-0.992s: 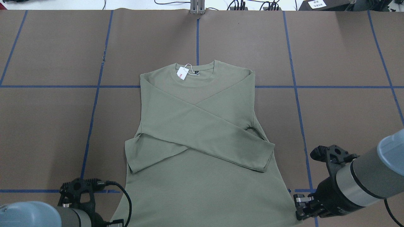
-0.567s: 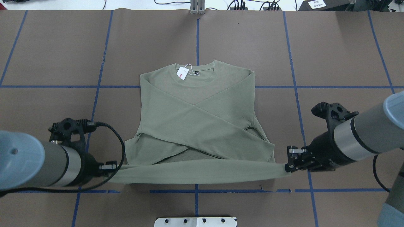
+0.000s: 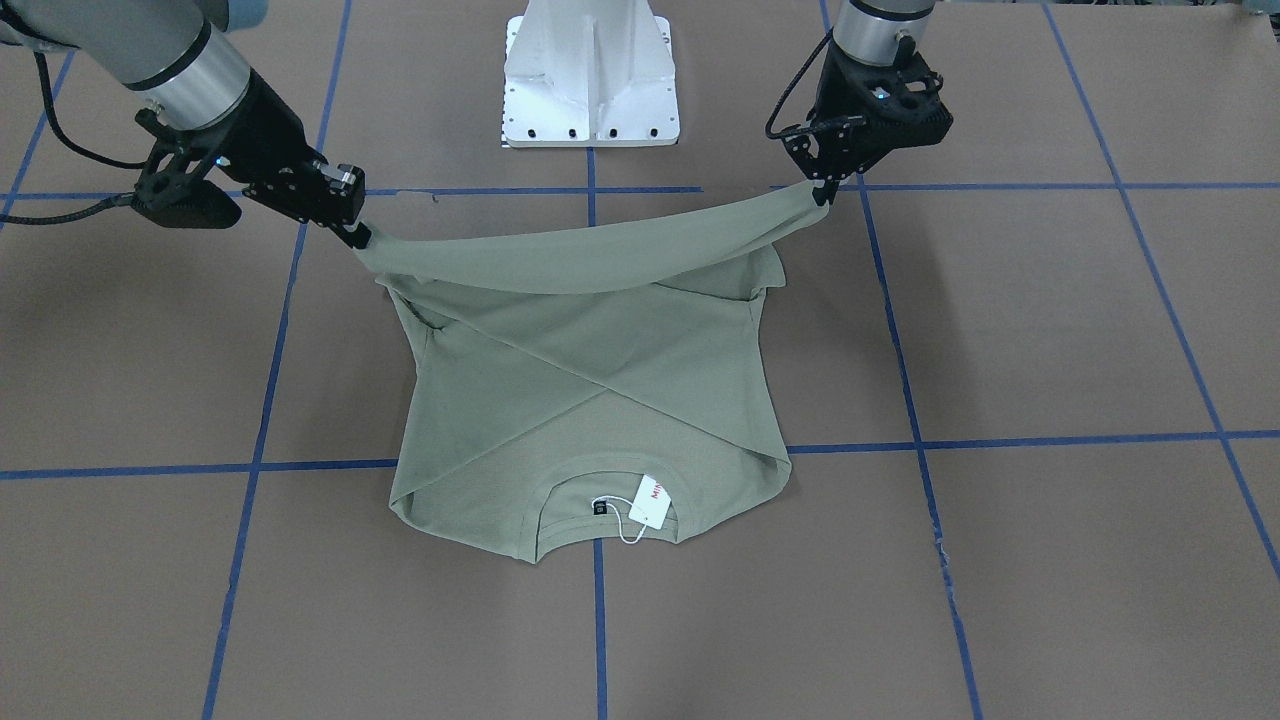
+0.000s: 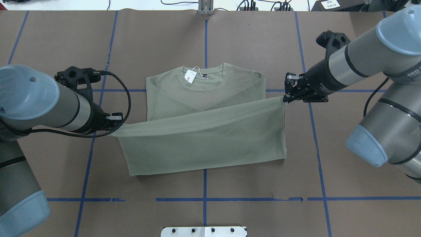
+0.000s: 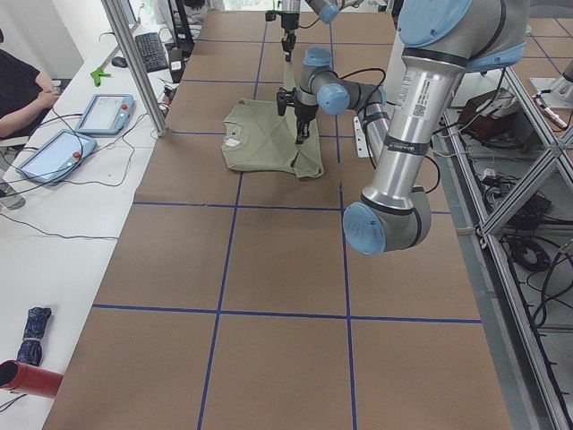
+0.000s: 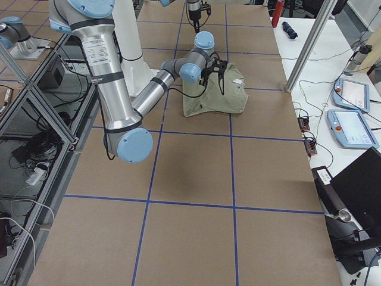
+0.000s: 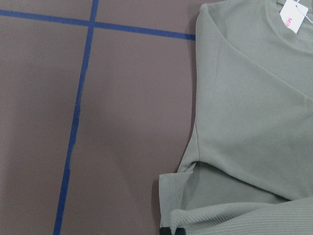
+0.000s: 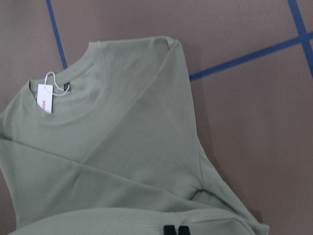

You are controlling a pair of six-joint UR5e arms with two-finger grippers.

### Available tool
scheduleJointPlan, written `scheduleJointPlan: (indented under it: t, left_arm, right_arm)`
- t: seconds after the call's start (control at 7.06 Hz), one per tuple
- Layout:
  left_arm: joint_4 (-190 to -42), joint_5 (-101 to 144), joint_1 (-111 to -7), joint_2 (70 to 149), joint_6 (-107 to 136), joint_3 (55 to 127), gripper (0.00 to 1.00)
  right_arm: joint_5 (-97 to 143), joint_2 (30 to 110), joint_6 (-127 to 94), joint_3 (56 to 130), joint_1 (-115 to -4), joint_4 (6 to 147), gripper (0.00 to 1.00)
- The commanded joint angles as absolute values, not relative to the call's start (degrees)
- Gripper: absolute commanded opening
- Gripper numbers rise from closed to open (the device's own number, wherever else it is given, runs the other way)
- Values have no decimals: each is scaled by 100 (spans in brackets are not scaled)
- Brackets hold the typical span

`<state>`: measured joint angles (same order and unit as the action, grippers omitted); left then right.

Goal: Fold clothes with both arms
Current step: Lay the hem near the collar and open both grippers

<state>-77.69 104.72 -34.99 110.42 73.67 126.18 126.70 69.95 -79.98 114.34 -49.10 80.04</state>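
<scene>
Hem corners of shirt (image 4: 204,144) clamped by left gripper (image 4: 115,126), right gripper (image 4: 285,98); hem raised, apparently taut; wide table (image 4: 263,49) beyond edges.

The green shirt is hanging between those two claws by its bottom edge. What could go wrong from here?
1. The right gripper sits nearer the collar than the left gripper, so the shirt may land with a crooked fold.
2. The lifted hem sags in the middle and could drag the crossed sleeves out of place.
3. Each gripper pinches only a corner, so the fabric could slip out.
</scene>
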Motion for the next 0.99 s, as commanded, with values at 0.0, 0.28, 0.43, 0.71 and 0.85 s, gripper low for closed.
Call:
scheduleJointPlan:
  t: [0.0, 0.28, 0.43, 0.71, 0.85]
  left_arm:
    - [-7839, 10477, -3935, 11459, 6945, 11957, 0]
    - [-8853, 10450, -4200, 11741, 6943, 10799, 0]
    - [-9399, 10441, -4227, 11760, 6952, 10384, 0]
    - [-9999, 10415, -4228, 12031, 6970, 9566, 0]
    - [-10446, 10415, -4228, 12111, 7013, 9171, 0]
  right_arm:
    - [12648, 6384, -7665, 10481, -5246, 8007, 0]
    - [12569, 5917, -7638, 9620, -5291, 7998, 0]
    - [12568, 5741, -7638, 9224, -5265, 7928, 0]
    - [12577, 5731, -7655, 8642, -5239, 7551, 0]
    - [12577, 5722, -7647, 8448, -5160, 7489, 0]
